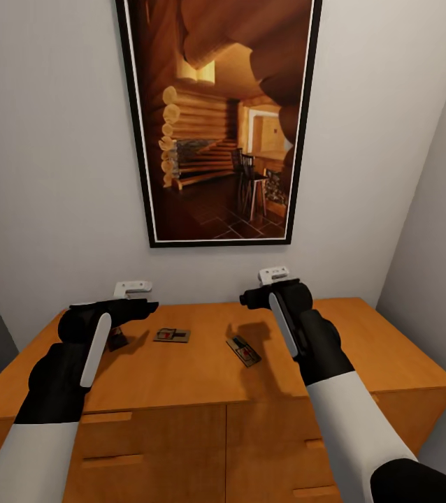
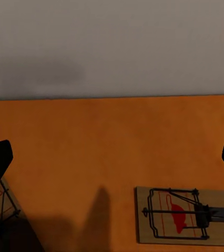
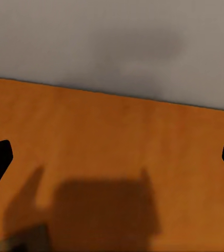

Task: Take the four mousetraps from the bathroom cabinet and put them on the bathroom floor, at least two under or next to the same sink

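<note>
Head view: both arms hover over cabinet (image 1: 202,377) tabletop, smooth orange-brown wood. Mousetrap (image 1: 172,335) and second mousetrap (image 1: 243,351) lie flat mid-top; none on floor yet, task barely begun.

Left wrist view: left hand (image 2: 112,160) spread, empty; flat wooden trap with wire bar just ahead, another at edge.

Right wrist view: right hand (image 3: 112,157) spread, empty, above bare wood.

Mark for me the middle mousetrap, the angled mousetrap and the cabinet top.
middle mousetrap (image 1: 172,335), head view, on its wooden base.
angled mousetrap (image 1: 243,351), head view, on its flat centre.
cabinet top (image 1: 181,381), head view, on bare wood near the front edge.
</note>
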{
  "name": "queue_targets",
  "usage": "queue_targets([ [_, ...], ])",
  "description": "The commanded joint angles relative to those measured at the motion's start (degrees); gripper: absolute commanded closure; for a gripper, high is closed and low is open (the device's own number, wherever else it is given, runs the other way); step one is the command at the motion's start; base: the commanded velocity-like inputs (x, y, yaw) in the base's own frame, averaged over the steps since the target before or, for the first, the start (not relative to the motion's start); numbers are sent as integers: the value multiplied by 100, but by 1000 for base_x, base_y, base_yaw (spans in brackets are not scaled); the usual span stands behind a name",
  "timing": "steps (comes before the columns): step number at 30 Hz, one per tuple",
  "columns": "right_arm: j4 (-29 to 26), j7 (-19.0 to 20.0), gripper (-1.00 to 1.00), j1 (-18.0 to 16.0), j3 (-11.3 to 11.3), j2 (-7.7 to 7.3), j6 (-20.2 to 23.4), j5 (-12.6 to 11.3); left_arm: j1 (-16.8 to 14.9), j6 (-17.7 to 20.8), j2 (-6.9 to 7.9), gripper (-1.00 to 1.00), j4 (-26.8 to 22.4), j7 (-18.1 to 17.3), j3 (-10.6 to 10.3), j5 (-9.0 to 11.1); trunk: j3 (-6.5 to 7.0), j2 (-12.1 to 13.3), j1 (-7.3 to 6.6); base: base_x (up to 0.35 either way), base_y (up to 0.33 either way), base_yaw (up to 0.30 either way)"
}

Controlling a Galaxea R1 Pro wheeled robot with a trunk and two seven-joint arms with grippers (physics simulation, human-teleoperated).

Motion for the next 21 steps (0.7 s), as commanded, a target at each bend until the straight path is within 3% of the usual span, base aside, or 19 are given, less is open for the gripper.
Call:
queue_targets([
  [1,-8,-17,-100,5,8,1,25,8,-4,26,1,-100,-4,6,2,34,-7,-4,0,0,0,0],
  [13,-54,-15,-100,112,23,1,25,0,-7,26,1,-100,-3,6,4,38,-7,-4,0,0,0,0],
  [21,203,-6,-100,-146,7,-223,25,-220,9,7,19,-100,254,18,18,63,-7,-4,0,0,0,0],
])
